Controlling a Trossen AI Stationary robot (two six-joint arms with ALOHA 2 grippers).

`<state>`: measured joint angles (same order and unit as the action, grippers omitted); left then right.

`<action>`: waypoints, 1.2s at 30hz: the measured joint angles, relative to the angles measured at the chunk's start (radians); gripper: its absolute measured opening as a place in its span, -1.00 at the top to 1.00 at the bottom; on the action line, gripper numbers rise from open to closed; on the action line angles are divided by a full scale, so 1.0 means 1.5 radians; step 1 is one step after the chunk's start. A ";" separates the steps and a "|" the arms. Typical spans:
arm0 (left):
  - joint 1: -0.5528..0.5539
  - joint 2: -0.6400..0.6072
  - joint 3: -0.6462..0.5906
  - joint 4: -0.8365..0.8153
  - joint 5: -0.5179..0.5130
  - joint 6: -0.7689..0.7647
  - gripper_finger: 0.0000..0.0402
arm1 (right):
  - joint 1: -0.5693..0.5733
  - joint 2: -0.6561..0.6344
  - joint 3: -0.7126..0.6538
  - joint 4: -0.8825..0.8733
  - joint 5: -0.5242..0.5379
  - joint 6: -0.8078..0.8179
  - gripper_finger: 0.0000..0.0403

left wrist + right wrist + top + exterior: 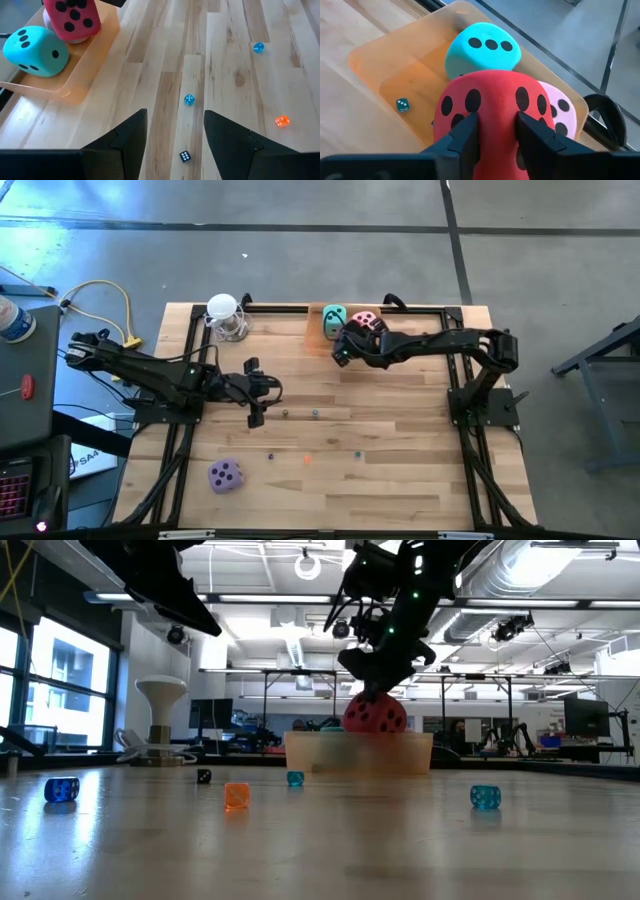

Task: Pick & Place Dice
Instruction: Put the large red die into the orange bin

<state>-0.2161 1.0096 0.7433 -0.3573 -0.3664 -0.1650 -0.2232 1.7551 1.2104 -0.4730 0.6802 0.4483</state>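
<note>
**Red die over the tray: release, then clear**

Red die (492, 115) sits pinched between the right gripper's (495, 132) fingers, which dent its soft sides. It hangs just above the orange tray (395, 75) at the table's far edge. Teal die (482, 50) and pink die (560, 112) already lie in the tray, touching the red one or very near it. A tiny green bead die (402, 104) lies on the tray floor.

Judgement: the placing step is nearly done. Open the jaws wide before lifting, so the foam does not cling and ride back up. Lift straight, not sideways, or the neighbours may be nudged over the low rim.

Left gripper (175, 135) waits over mid-table, part open and empty. Purple die (225, 475) lies alone near the front-left corner, not yet fetched.
</note>
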 joint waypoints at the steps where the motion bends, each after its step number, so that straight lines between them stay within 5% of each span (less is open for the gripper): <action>1: 0.000 0.000 0.000 0.000 0.000 0.000 0.06 | -0.001 0.001 -0.001 0.008 -0.001 -0.005 0.33; 10: 0.000 0.000 0.000 0.001 -0.001 -0.008 0.06 | -0.015 0.004 -0.003 0.045 -0.016 -0.022 -0.17; 15: 0.000 0.000 0.000 0.001 -0.001 -0.008 0.06 | -0.004 0.004 -0.003 0.090 -0.005 -0.118 -0.34; 23: 0.000 0.000 0.000 0.001 -0.001 -0.008 0.06 | 0.018 -0.009 -0.002 0.131 0.049 -0.166 -0.38; 29: 0.000 0.000 0.000 0.000 -0.001 -0.007 0.06 | 0.006 -0.011 -0.002 0.019 0.134 -0.010 -0.37; 36: 0.002 0.000 0.000 0.001 -0.001 -0.005 0.06 | -0.006 -0.011 -0.002 0.009 0.015 0.052 -0.36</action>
<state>-0.2137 1.0100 0.7433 -0.3561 -0.3679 -0.1719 -0.2317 1.7390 1.2076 -0.4601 0.7027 0.5266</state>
